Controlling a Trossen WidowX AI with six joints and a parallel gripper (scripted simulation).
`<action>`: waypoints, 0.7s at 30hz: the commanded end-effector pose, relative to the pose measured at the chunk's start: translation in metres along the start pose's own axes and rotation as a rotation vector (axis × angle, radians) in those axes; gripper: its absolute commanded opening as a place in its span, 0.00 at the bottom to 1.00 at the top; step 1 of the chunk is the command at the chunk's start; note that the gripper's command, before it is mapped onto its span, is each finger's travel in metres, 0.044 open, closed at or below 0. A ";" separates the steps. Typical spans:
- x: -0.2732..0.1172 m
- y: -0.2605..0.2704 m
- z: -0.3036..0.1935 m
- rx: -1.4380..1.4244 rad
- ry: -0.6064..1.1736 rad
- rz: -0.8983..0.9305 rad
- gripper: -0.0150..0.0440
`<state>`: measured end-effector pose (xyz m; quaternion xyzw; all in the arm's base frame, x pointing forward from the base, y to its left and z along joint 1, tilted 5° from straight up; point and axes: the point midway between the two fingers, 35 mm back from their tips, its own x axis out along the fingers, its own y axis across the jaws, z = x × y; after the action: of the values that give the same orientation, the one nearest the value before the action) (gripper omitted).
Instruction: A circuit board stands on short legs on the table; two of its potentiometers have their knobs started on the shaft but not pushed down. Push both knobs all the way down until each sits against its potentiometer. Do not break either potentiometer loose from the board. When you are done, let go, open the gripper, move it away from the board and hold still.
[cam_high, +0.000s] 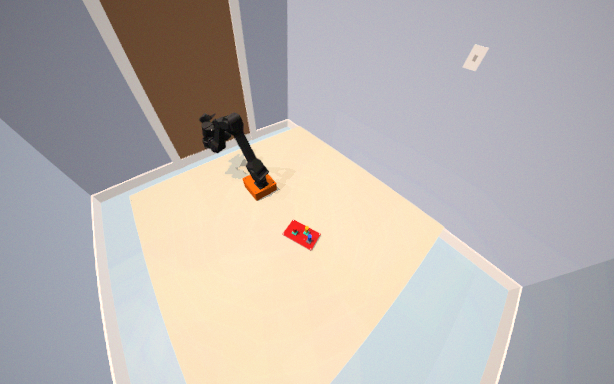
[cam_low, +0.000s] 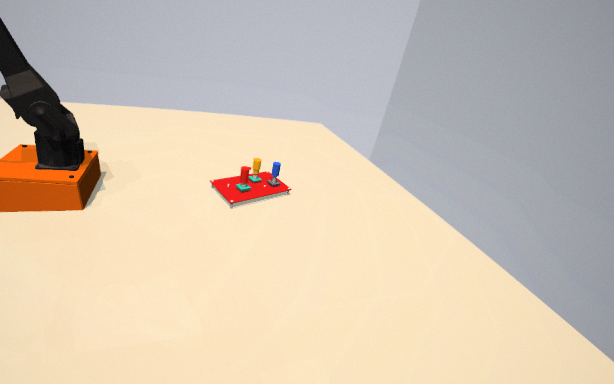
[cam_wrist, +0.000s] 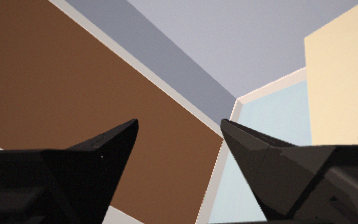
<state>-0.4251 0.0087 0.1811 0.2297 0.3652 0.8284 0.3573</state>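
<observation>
A red circuit board stands on short legs on the table. A red knob and a yellow knob stand upright over green potentiometers. A blue knob stands upright over a dark potentiometer. Some shaft seems to show under the yellow and blue knobs; the red knob's gap is too small to judge. My gripper is open and empty, raised high behind the orange base and far from the board. It is out of frame in the exterior view.
The orange base of the arm stands on the pale table, a short way from the board. A brown door and walls are behind the arm.
</observation>
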 end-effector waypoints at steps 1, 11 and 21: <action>0.000 0.000 -0.001 0.000 0.003 0.002 0.89; -0.037 0.028 -0.038 -0.102 0.179 0.136 0.44; -0.109 0.066 -0.074 -0.251 0.362 0.311 0.25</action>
<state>-0.4336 -0.1084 0.1639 0.0996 0.2897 0.9267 0.2178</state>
